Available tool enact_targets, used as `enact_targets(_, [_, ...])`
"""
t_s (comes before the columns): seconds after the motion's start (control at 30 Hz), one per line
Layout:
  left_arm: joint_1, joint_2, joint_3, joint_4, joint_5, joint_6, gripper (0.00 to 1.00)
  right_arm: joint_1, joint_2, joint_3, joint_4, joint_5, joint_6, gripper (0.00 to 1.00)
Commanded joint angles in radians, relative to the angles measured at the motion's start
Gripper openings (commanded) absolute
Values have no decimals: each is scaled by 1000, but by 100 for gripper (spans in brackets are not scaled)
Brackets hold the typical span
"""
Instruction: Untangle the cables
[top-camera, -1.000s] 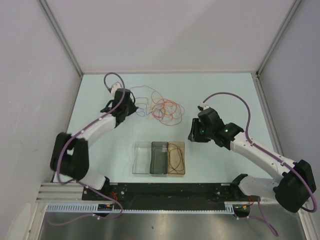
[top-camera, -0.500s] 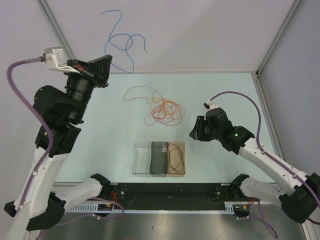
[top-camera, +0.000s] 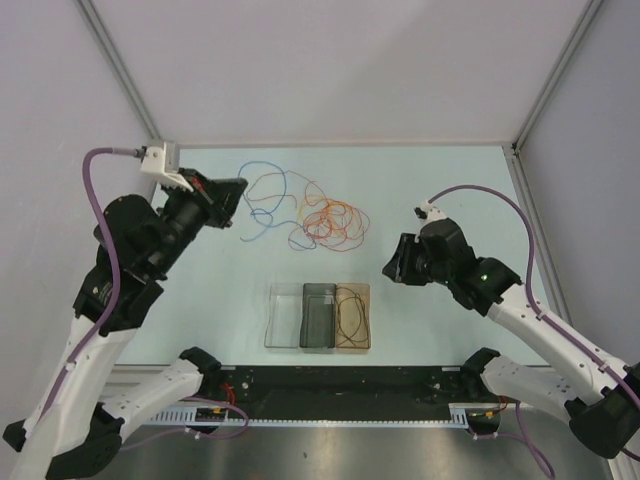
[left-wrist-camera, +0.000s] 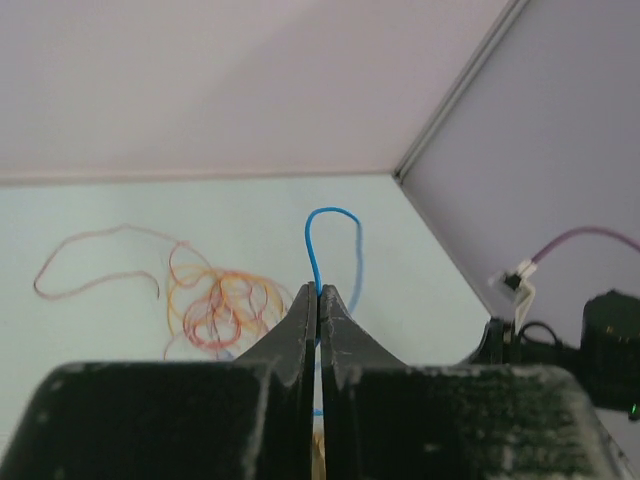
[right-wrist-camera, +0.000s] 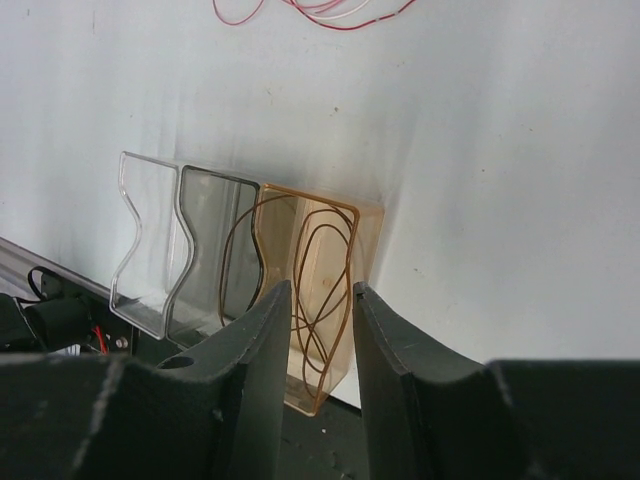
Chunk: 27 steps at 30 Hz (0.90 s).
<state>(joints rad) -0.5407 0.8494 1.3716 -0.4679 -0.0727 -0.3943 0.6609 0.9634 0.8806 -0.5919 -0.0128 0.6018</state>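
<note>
My left gripper (top-camera: 238, 187) is raised over the table's back left and shut on a thin blue cable (top-camera: 262, 216), which trails toward the tangle. In the left wrist view the closed fingertips (left-wrist-camera: 318, 291) pinch the blue cable (left-wrist-camera: 313, 235), which loops above them. The tangle of red and orange cables (top-camera: 330, 222) lies at the table's centre back, with a pale brownish cable (left-wrist-camera: 90, 265) looping off to its left. A dark brown cable (right-wrist-camera: 345, 250) lies coiled in the amber tray (top-camera: 368, 290). My right gripper (top-camera: 390, 268) is open and empty, right of the trays.
Three small trays stand side by side near the front: clear (top-camera: 283, 318), grey (top-camera: 318, 318) and amber (right-wrist-camera: 370, 215). Metal posts and white walls bound the table. The right arm shows at the right edge of the left wrist view (left-wrist-camera: 600, 340).
My left arm has risen from low over the table, lifting the blue cable from beside the tangle. The right arm shifted slightly.
</note>
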Motion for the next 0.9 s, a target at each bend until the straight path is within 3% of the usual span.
enact_targets(0.0, [-5, -87, -52, -191, 63, -43, 0, -4, -29, 27, -23, 5, 0, 35])
enact_targets(0.17, [-10, -173, -161, -305, 94, -67, 0, -4, -22, 29, -19, -3, 1, 35])
enact_targets(0.43, [-10, -289, -310, -357, 211, -159, 0, -3, -15, 31, -17, -4, 0, 34])
enact_targets(0.57, [-10, -320, -356, -420, 191, -187, 0, -4, -17, 29, -25, -1, -3, 34])
enact_targets(0.87, [-10, -358, -503, -390, 182, -233, 0, -3, -9, 31, -25, -1, 0, 33])
